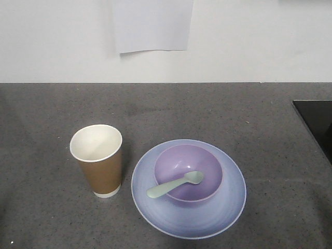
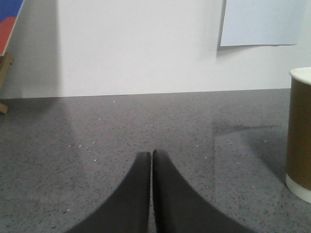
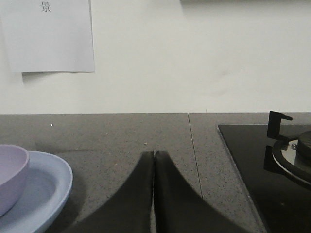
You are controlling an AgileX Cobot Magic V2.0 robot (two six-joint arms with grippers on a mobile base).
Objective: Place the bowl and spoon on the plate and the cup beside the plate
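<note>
The periwinkle plate [image 1: 228, 205] lies on the grey counter, and the lavender bowl [image 1: 181, 163] stands on it. The mint-green spoon [image 1: 174, 185] rests in the bowl, its handle over the near-left rim. The brown paper cup [image 1: 98, 161] stands upright just left of the plate. Neither gripper shows in the front view. My left gripper [image 2: 151, 153] is shut and empty, low over bare counter, with the cup [image 2: 299, 133] at its right edge. My right gripper [image 3: 154, 153] is shut and empty, with the plate [image 3: 48, 187] and bowl [image 3: 10, 170] to its left.
A black cooktop [image 1: 316, 122] sits at the counter's right; its pan support and burner [image 3: 286, 155] appear in the right wrist view. A white wall with a paper sheet [image 1: 151, 25] backs the counter. A coloured board [image 2: 7, 29] leans at far left.
</note>
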